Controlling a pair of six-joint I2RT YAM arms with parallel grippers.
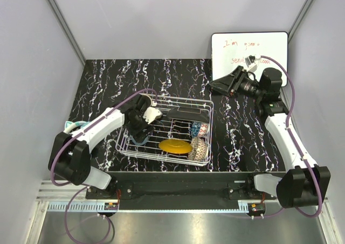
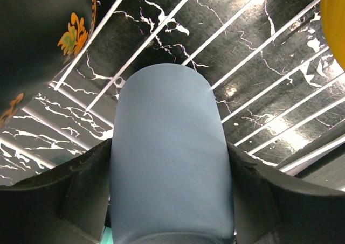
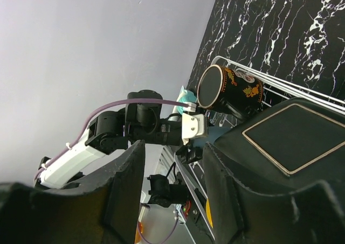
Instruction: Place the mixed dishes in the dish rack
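Booth of plain grey walls; black tabletop (image 1: 108,88) veined with white. Whiteboard (image 1: 249,50) with handwriting propped at the far right corner. Teal object (image 1: 70,126) at the left edge of the table, partly hidden.

White wire rack (image 1: 161,157) at centre table. Contents as follows.
- Right end: blue patterned bowl (image 1: 199,129) farther back and brown patterned bowl (image 1: 198,150) nearer, close together.
- Near side, middle: yellow plate (image 1: 175,146).
- Far side: dark flat square piece (image 1: 186,114), kind unclear.
- Left end: light blue cup (image 2: 170,120), between the opening fingers of left claw (image 1: 141,126), low over the floor wires.
- Just beside the cup: dark mug (image 3: 229,90) with orange flowers, standing upside down.

Right claw (image 1: 214,85) well apart from the rack's contents, above bare tabletop in front of the whiteboard. Fingers spread, nothing between them.
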